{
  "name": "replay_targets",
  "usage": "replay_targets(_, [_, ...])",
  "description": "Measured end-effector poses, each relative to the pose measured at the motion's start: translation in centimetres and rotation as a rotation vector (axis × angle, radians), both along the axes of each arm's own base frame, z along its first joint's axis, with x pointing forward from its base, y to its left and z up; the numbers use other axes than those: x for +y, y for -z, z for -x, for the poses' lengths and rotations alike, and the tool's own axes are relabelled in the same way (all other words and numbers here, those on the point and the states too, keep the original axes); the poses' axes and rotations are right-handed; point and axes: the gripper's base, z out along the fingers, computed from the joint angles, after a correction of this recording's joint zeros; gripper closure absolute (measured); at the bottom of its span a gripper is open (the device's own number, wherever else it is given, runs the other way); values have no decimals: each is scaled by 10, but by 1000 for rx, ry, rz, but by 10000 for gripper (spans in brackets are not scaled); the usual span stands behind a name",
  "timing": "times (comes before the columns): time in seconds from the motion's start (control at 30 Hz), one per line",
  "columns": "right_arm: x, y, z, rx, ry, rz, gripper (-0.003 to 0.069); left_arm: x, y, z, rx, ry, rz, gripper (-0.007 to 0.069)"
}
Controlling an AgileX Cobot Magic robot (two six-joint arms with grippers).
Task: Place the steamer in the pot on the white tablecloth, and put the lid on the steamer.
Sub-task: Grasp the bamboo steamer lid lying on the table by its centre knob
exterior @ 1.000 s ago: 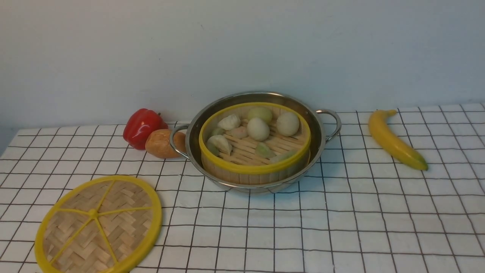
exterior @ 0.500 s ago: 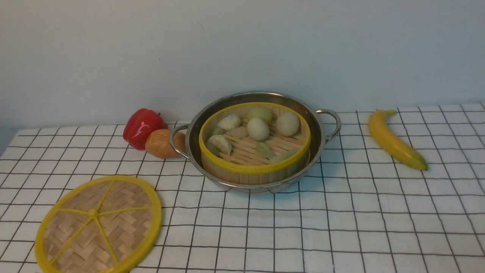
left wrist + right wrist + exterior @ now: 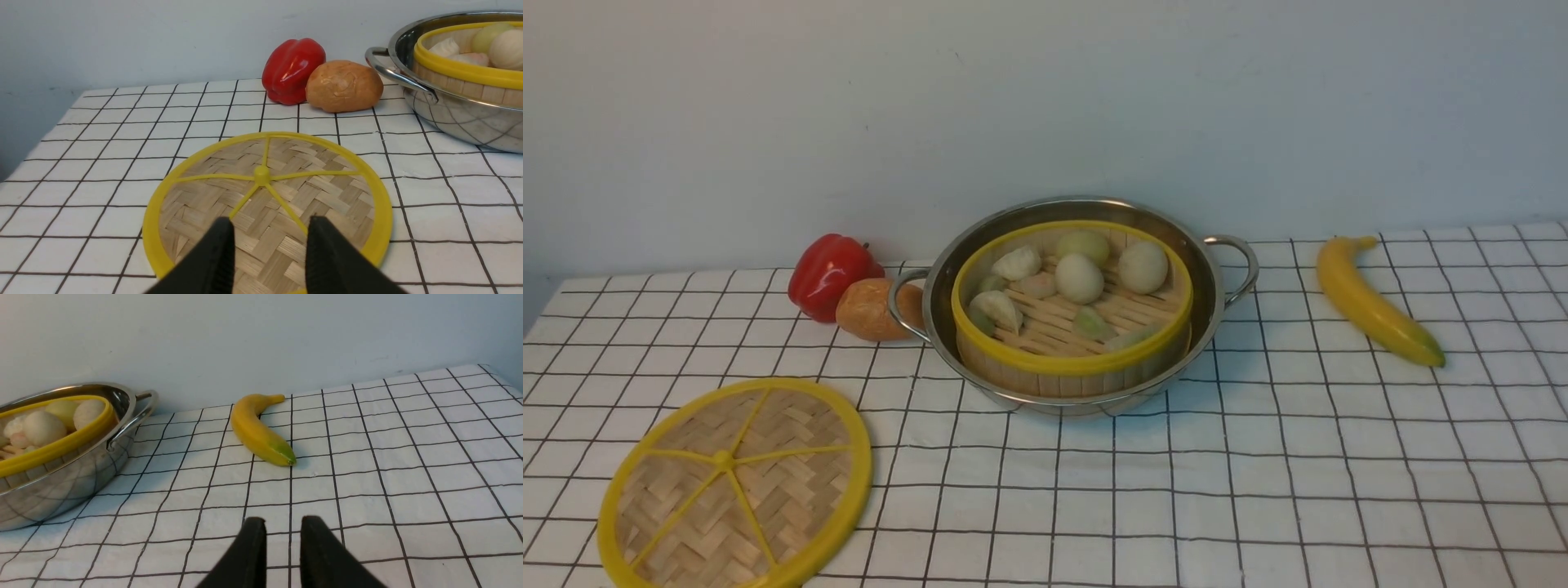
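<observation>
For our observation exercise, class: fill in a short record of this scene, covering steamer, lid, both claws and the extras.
steamer: inside the pot, uncovered, dumplings showing
lid: flat on the white tablecloth, front-left of the pot
left claw: open, empty, facing the lid
right claw: open, empty
extras: red pepper, brown bread roll, banana

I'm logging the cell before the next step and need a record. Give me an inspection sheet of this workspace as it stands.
Surface: white tablecloth, black grid, lying flat.
Job's things: steamer with dumplings sits inside the pot, uncovered; lid lies flat on the cloth, front left.
Clutter: red pepper and brown roll by the pot's left handle; banana at the right.
Grippers: left gripper open, aimed at the lid, holding nothing; right gripper slightly open over bare cloth, empty.
Cables: nothing seen.
Surroundings: plain pale wall behind.
</observation>
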Motion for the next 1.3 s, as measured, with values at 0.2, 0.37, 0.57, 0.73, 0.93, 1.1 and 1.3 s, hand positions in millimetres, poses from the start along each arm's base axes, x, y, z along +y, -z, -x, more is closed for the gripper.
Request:
replay_targets(0.2, [5, 0, -1, 1, -53, 10, 495, 0, 0, 0, 0, 0, 0, 382])
replay_targets(0.37, [8, -1, -1, -15, -105, 101, 483, 0, 0, 0, 0, 0, 0, 382])
replay_targets(0.57, [9, 6, -2, -17, -138, 207, 468, 0, 0, 0, 0, 0, 0, 382])
replay_targets(0.73, [9, 9, -4, -38, -137, 195, 454, 0, 0, 0, 0, 0, 0, 382])
replay_targets(0.93, [9, 8, -4, -41, -134, 181, 434, 0, 0, 0, 0, 0, 0, 382])
replay_targets(1.1, [9, 8, -4, -41, -134, 181, 421, 0, 0, 0, 0, 0, 0, 382])
replay_targets(1.3, [9, 8, -4, -41, -134, 177, 420, 0, 0, 0, 0, 0, 0, 382])
